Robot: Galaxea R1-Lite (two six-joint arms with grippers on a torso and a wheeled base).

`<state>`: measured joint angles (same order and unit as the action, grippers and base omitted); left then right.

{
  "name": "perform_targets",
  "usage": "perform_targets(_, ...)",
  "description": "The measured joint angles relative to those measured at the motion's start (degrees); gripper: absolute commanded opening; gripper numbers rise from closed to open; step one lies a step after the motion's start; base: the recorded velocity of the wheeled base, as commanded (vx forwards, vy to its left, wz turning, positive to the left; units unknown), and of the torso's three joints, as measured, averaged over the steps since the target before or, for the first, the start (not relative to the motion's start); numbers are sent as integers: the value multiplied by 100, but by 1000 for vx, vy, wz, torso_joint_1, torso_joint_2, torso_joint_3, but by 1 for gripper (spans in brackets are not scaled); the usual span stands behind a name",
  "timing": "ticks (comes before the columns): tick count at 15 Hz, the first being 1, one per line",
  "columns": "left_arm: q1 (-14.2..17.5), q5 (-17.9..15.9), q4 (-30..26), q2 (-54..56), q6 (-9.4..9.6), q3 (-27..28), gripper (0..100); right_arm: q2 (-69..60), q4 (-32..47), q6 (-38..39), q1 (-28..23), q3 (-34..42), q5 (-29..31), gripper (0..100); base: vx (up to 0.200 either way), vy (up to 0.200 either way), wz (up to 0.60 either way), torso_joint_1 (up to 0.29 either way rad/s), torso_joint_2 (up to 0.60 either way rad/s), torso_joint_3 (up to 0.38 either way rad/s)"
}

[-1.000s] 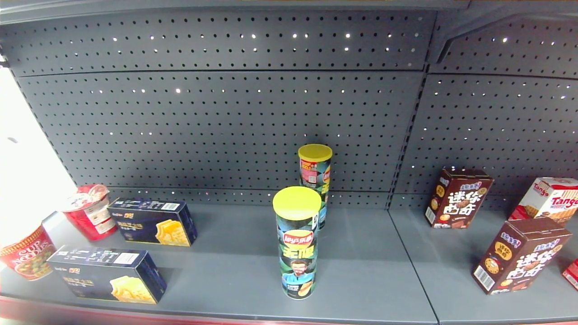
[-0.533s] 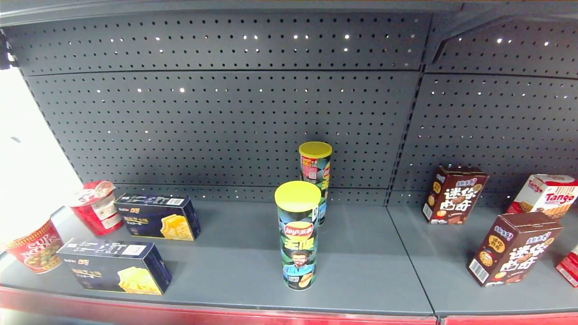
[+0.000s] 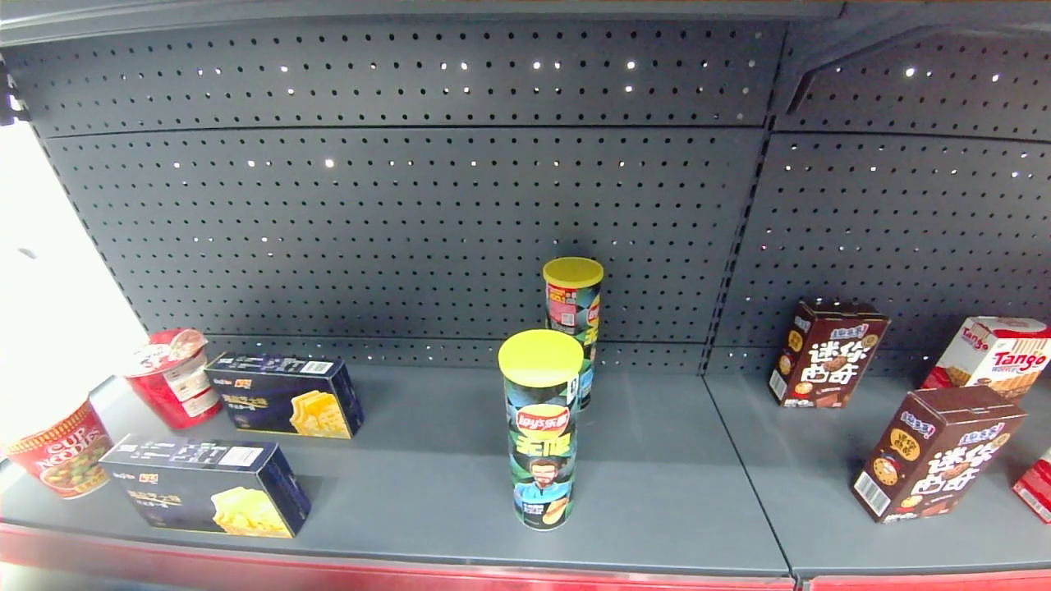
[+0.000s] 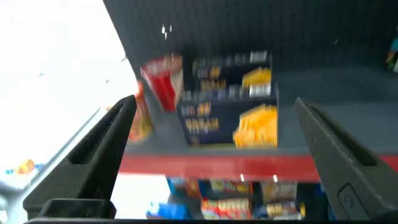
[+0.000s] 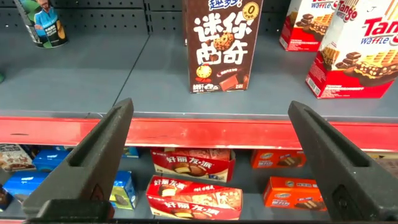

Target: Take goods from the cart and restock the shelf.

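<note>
The shelf [image 3: 657,492] is a grey deck with a red front lip and a pegboard back wall [image 3: 410,230]. Near its middle stand two upright chip cans with yellow lids on. The front can [image 3: 540,431] is near the lip and the back can [image 3: 573,316] is right behind it, against the pegboard.

At the left end two dark blue boxes lie on their long sides, the front blue box [image 3: 205,486] and the rear blue box [image 3: 286,396]. Beside them are two red noodle cups, both upright, one [image 3: 172,377] at the back and one [image 3: 57,447] at the front corner.

The right bay holds two closed brown cookie boxes, the rear one [image 3: 828,355] by the pegboard and the front one [image 3: 936,453] standing upright. A white and red wafer box [image 3: 989,355] sits beyond them, and a red pack [image 3: 1036,484] is cut off at the edge.

The left gripper [image 4: 214,104] is in front of the shelf's left end, about level with the red lip [image 4: 249,165]. It faces the blue boxes, with its fingers spread wide and nothing between them.

The right gripper [image 5: 211,107] is in front of the right bay and faces the front brown box. Its fingers are likewise wide apart and empty. Under the lip here, a lower shelf carries red cartons [image 5: 193,199], orange cartons [image 5: 297,193] and blue cartons [image 5: 121,186].
</note>
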<state>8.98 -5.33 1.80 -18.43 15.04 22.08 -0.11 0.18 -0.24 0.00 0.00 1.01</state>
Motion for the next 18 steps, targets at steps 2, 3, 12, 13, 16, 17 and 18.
perform_targets(2, -477, -134, -506, -885, 827, 881, 100, 0, 0, 0, 0, 0, -1, 100, 0, 0, 0, 0, 0, 0)
perform_targets(3, -857, -162, -722, -1287, 1085, 1174, 100, 1, 0, 2, 0, 0, -1, 100, 0, 0, 0, 0, 0, 0)
perform_targets(12, -3244, 319, 366, -4372, 614, 1467, 100, 1, -2, 0, 0, 0, -1, 100, 0, 0, 0, 0, 0, 0)
perform_targets(13, -3273, 334, 684, -4774, 419, 1467, 100, 1, -2, 0, 0, 0, 2, 100, 0, 0, 0, 0, 0, 0)
perform_targets(16, -3371, 647, 1420, -6065, -130, 1496, 100, 4, -2, -2, -2, 0, -1, 100, 0, 0, 0, 0, 0, 0)
perform_targets(17, -3452, 773, 1548, -6371, -284, 1510, 100, 4, 0, -2, -2, 0, -1, 100, 0, 0, 0, 0, 0, 0)
perform_targets(18, -3555, 850, 1782, -6726, -449, 1535, 100, 4, 0, 0, 0, 0, -1, 100, 0, 0, 0, 0, 0, 0)
